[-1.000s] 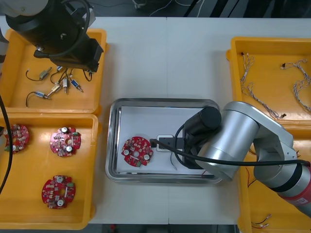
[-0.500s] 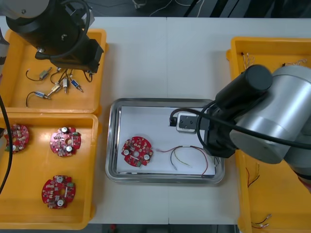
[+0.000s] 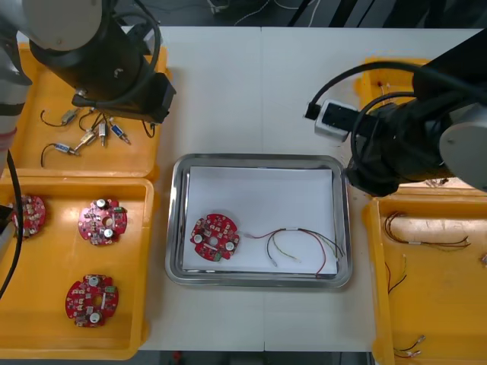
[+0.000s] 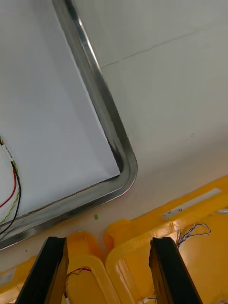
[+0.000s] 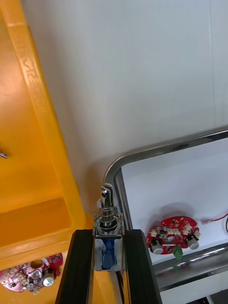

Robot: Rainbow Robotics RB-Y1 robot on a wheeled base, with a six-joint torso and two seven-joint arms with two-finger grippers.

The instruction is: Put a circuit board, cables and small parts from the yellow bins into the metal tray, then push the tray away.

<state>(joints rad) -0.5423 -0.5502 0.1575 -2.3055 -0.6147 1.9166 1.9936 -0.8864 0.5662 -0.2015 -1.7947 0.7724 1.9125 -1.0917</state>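
Pulled back off the metal tray since a second ago: right arm, now out past the tray's far right corner, right gripper spread wide with nothing between its fingers. Shifted slightly toward the tray in the same span: left arm, left gripper clamped on a small metal part. Beneath both grippers, light worktop. Straight under the right gripper, meeting corners of the two right-hand yellow bins, with a twisted blue and white cable in one bin just beside one finger and a red cable end in the other bin by the other finger. Under the left gripper, rims of the left-hand yellow bins, holding spare circuit boards and loose small metal parts. Just beyond the right gripper's fingertips, rounded corner of the tray, white inside; a second tray corner just ahead of the left gripper's fingertips. Inside the tray, well away from the right gripper and nearer the left one, round red circuit board. Between that board and the right gripper, red and yellow cable, lying loose on the white inside, just beside the board. Smallest of all, the held part: blue body pinched between the left gripper's fingers, metal stem poking out past their tips.
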